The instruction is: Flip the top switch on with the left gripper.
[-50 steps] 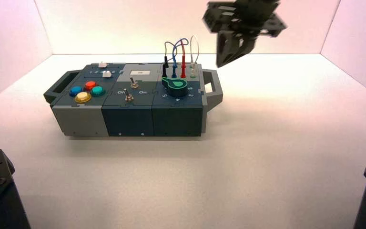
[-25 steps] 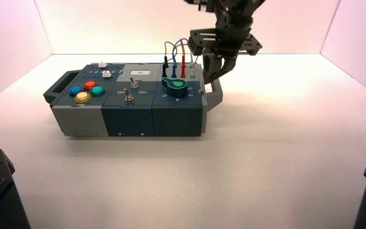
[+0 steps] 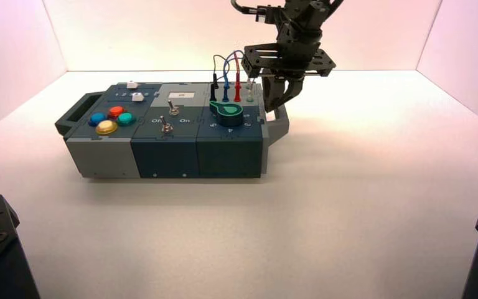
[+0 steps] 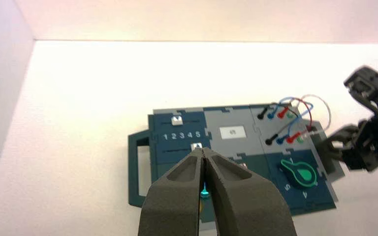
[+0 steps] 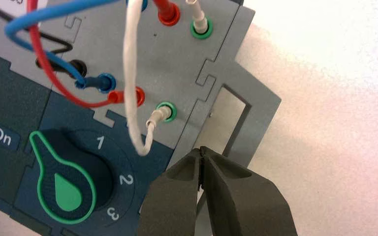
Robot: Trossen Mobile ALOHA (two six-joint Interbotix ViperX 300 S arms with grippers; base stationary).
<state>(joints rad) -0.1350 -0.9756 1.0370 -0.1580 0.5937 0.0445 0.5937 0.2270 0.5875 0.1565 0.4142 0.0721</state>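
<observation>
With the right gripper lowered over the right-hand handle in my high view, the wide surface stretches in front of it and out to its right. The control box, grey and dark blue, lies on that surface, nearly all of it to the gripper's left. Both fingers of the right gripper are clenched together with nothing between them; I can't tell whether they touch the handle. My left gripper is outside the high view; its own wrist view shows it clenched and empty too, facing the box.

Just left of the right gripper is the black rotary knob with green trim, its pointer aimed toward the switch panel, away from the 1, 2 and 3. Beside the gripper, black, blue, red and white jumper wires arch over their sockets. Farthest left are the blue, red, yellow and green push buttons; behind them, one white slider sits by the 2, the other by the 5. Left of the gripper, beyond the knob, I have the top toggle switch, nearest the white label, with its twin toggle in front.
</observation>
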